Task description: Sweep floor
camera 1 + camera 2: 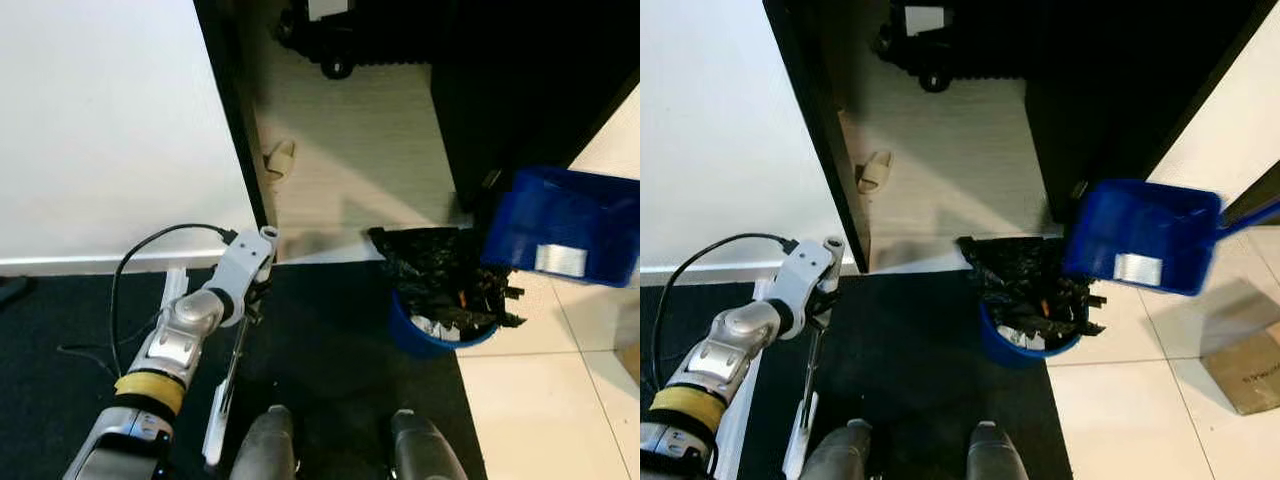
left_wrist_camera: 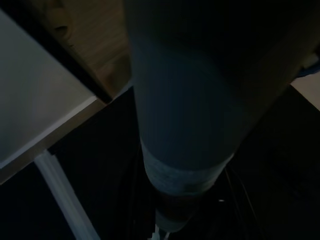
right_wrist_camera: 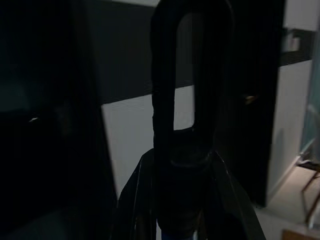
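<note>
Your left gripper (image 1: 250, 300) is clamped on the broom handle (image 1: 232, 365), well above the dark mat (image 1: 330, 340). The blue dustpan (image 1: 1145, 238) hangs tilted above the lined blue bin (image 1: 1030, 300); I cannot tell your right gripper's fingers.
</note>
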Controlling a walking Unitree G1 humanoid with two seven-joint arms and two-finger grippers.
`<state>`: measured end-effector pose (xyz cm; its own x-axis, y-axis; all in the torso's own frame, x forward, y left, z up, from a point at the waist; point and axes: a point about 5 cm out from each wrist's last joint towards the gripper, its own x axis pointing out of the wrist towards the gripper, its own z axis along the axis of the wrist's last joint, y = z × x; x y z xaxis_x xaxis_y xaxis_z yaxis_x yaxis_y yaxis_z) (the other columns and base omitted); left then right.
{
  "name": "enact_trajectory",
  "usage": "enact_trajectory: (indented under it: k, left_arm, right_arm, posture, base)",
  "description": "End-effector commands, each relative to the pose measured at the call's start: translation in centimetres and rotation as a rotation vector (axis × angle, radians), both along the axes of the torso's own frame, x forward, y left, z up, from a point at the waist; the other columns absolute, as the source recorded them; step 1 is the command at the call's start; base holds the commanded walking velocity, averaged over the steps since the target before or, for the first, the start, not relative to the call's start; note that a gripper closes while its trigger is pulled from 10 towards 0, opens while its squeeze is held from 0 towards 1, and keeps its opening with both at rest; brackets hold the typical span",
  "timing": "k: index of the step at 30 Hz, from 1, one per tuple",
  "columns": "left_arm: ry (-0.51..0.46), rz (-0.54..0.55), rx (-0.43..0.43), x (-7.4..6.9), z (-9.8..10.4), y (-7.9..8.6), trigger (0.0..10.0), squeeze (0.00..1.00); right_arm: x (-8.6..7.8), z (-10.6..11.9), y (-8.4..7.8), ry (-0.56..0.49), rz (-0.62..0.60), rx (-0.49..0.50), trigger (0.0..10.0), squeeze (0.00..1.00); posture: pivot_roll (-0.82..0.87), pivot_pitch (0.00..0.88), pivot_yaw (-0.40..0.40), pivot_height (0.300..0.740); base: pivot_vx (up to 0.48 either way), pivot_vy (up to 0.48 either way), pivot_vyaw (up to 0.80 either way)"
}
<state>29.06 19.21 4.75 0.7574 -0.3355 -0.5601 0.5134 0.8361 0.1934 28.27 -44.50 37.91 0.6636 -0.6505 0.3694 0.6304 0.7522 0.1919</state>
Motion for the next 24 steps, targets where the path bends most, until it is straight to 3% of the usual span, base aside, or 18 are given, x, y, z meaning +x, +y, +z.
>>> enact_trajectory:
  k: [1,7,9,10,11,18,21,22,24]
  left_arm:
    - [0.001,0.001,0.013,0.0,-0.2,-0.1,10.0,0.0]
    - [0.005,0.016,0.019,-0.4,-0.3,0.3,10.0,0.0]
    - [0.006,0.018,0.021,-0.5,-0.4,0.3,10.0,0.0]
    - [0.006,0.018,0.021,-0.5,-0.4,0.3,10.0,0.0]
    - [0.007,0.02,0.023,-0.5,-0.4,0.4,10.0,0.0]
    - [0.004,0.027,0.029,-0.6,-0.5,0.4,10.0,0.0]
    - [-0.004,0.042,0.038,-0.4,-0.5,0.5,10.0,0.0]
    - [-0.006,0.043,0.04,-0.3,-0.5,0.4,10.0,0.0]
    - [-0.008,0.044,0.039,-0.3,-0.5,0.4,10.0,0.0]
  right_arm:
    - [-0.2,0.8,0.2,-0.042,-0.012,-0.058,10.0,0.0]
    - [2.3,-0.7,2.6,0.009,0.06,-0.159,10.0,0.0]
    - [3.4,-0.9,4.0,0.039,0.095,-0.257,10.0,0.0]
    - [3.4,-0.9,4.0,0.039,0.095,-0.257,10.0,0.0]
    - [4.1,-0.8,5.3,0.049,0.121,-0.347,10.0,0.0]
    - [5.2,-0.5,7.9,0.003,0.166,-0.473,10.0,0.0]
    - [6.7,-1.4,11.3,-0.049,0.251,-0.558,10.0,0.0]
    - [7.6,-2.3,13.3,-0.062,0.301,-0.585,10.0,0.0]
    - [8.3,-3.1,15.1,-0.08,0.353,-0.575,10.0,0.0]
  posture:
    - [0.03,0.067,-0.026,0.74]
    - [0.03,0.07,-0.031,0.74]
    - [0.04,0.075,-0.036,0.74]
    - [0.04,0.075,-0.036,0.74]
    - [0.05,0.078,-0.036,0.74]
    - [0.04,0.081,-0.035,0.74]
    - [0.03,0.083,-0.031,0.74]
    - [0.03,0.083,-0.031,0.74]
    - [0.03,0.085,-0.029,0.74]
  base:
    - [0.0,0.0,0.0]
    - [0.0,0.0,0.0]
    - [0.0,0.0,0.0]
    - [0.0,0.0,0.0]
    - [0.0,0.0,0.0]
    - [0.0,0.0,0.0]
    - [0.0,0.0,0.0]
    - [0.0,0.0,0.0]
    - [0.0,0.0,0.0]
